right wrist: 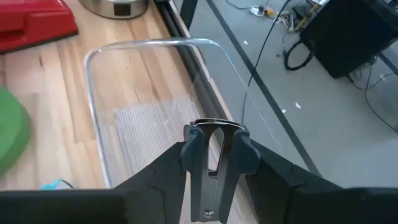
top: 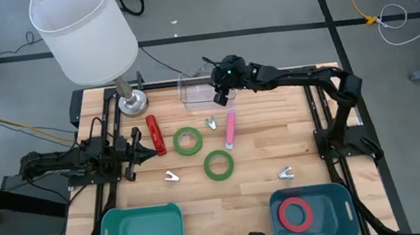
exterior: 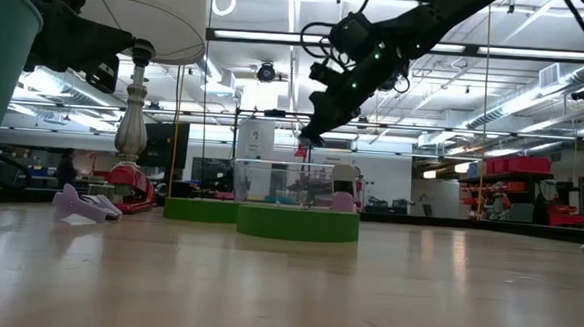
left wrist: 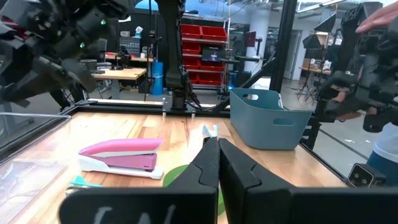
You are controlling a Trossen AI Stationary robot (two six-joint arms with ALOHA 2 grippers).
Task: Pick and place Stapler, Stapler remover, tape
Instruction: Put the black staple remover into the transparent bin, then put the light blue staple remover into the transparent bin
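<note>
While the right gripper (right wrist: 214,149) hangs over the clear plastic tray (top: 194,90), it pinches a metal staple remover (right wrist: 211,165) between its fingers.

Directly beneath the held remover lies the tray's ribbed floor, with the near wall just ahead of the fingertips; a release slightly off to one side could, by the look of it, drop the remover on the rim and send it skittering onto the wooden table (top: 263,155). The grip looks narrow, so a slip before release seems possible too. Off to the gripper's side lie the red stapler (top: 155,135), the pink stapler (top: 230,128), two green tape rings (top: 188,141) (top: 219,164), and loose removers. A red tape ring (top: 295,214) sits in the blue bin (top: 340,198). Well apart, the left gripper (left wrist: 217,163) waits clenched, holding nothing.
</note>
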